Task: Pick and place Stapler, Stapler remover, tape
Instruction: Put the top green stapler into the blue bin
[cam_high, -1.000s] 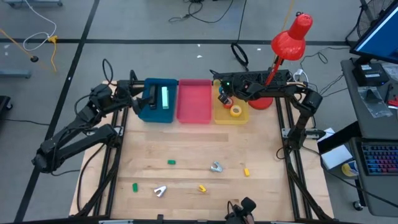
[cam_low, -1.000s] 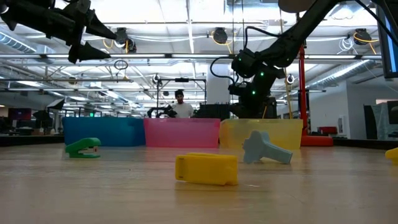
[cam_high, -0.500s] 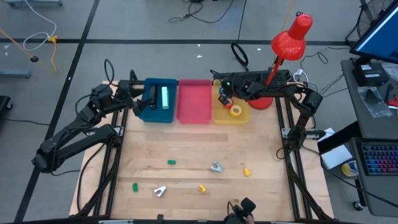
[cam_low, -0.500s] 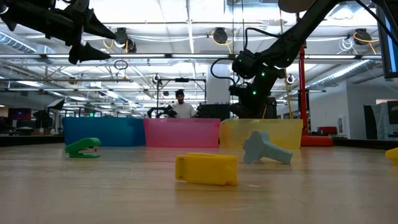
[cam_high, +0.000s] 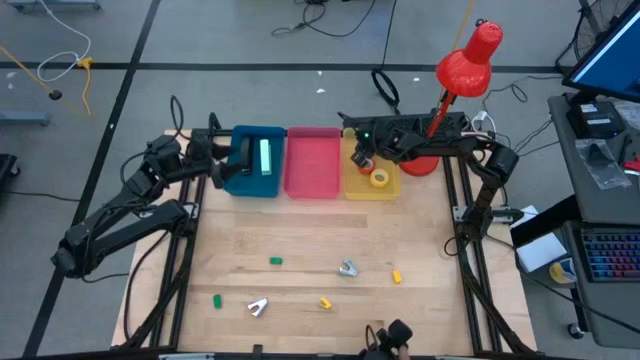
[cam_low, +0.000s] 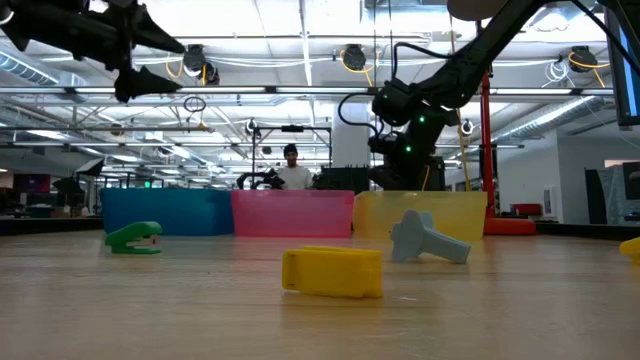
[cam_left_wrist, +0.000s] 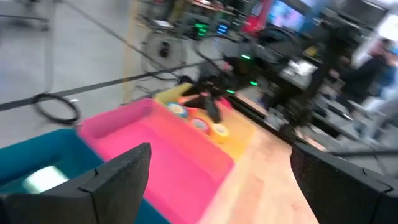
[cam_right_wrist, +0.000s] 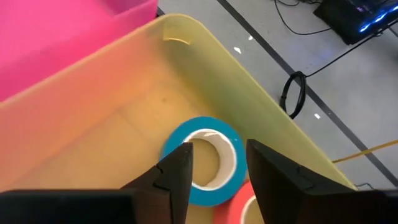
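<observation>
A blue tape roll (cam_right_wrist: 205, 163) lies flat in the yellow bin (cam_high: 372, 172), beside an orange-red roll (cam_right_wrist: 244, 208) and a yellow roll (cam_high: 380, 178). My right gripper (cam_right_wrist: 219, 149) hangs open just above the blue roll, one finger over its hole and the other past its outer rim. My left gripper (cam_high: 226, 160) stands open and high at the blue bin (cam_high: 252, 162), which holds a green-white stapler (cam_high: 266, 156). On the table lie a green mini stapler (cam_low: 133, 237), a yellow stapler (cam_low: 332, 271) and a grey piece (cam_low: 428, 238). My right gripper has its fingers (cam_right_wrist: 180, 163) on either side of the blue roll's wall (cam_right_wrist: 231, 157), pointing slantwise down into the bin. Whether they touch the roll I cannot tell. The roll lies flat on the bin's floor.
A pink bin (cam_high: 312, 162) stands between the blue and yellow ones along the far edge. A red lamp (cam_high: 468, 58) rises at the back right. Several small pieces lie scattered toward the near edge (cam_high: 258, 306), with bare wood between them and the bins.
My left gripper has turned a little at the wrist while staying in its place above the blue bin. The right arm holds its place over the yellow bin.
</observation>
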